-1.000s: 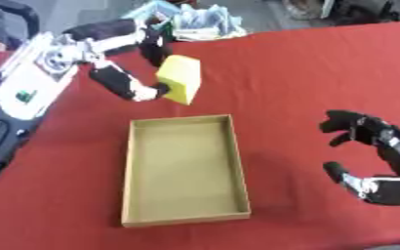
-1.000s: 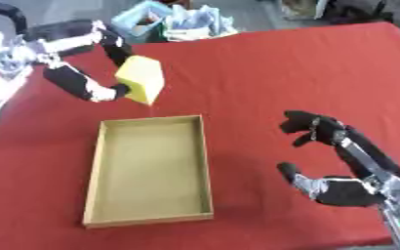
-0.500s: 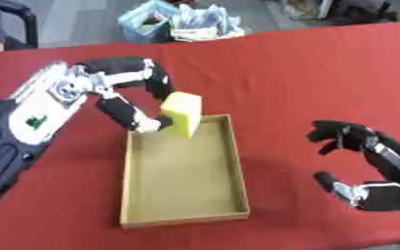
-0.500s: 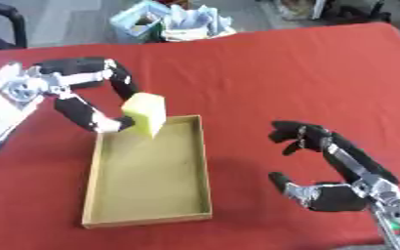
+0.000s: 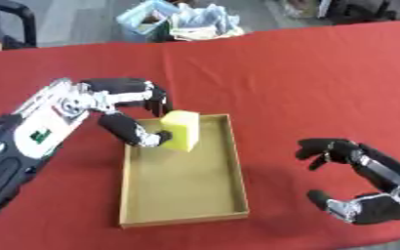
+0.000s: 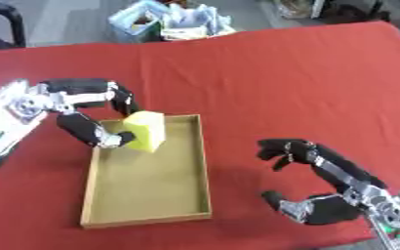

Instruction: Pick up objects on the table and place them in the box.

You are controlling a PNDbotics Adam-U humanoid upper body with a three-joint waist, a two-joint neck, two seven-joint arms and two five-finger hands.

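While the block hangs over the box, the parts read as follows.

Left hand (image 5: 139,114): reaches in from the left side, fingers above and thumb below curled round the yellow block, pinching it between them.

Yellow block (image 5: 180,130): a pale yellow, sponge-like cuboid held clear of the table, over the far-left corner of the box and tilted slightly; its lower end sits at about rim height, and whether it touches the box floor cannot be told.

Box (image 5: 237,190): a shallow open cardboard tray on the red table, long axis running from near to far relative to the robot; nothing is visible on its floor.

Key relation: the block lies just to the right of the left palm and already inside the outline of the box, near its far end. Judged from this, the release calls for little more than a short descent and a spreading of the fingers; the left wall of the box is close under the thumb and could be nudged.

Right hand (image 6: 323,197): idle near the lower right corner, well apart from the box, fingers and thumb relaxed and spread, holding nothing.

Nearer hand: the left, which already has the block.

Red table (image 5: 306,78): no other loose object is visible on the cloth.

Step in hand: placing, not yet released.
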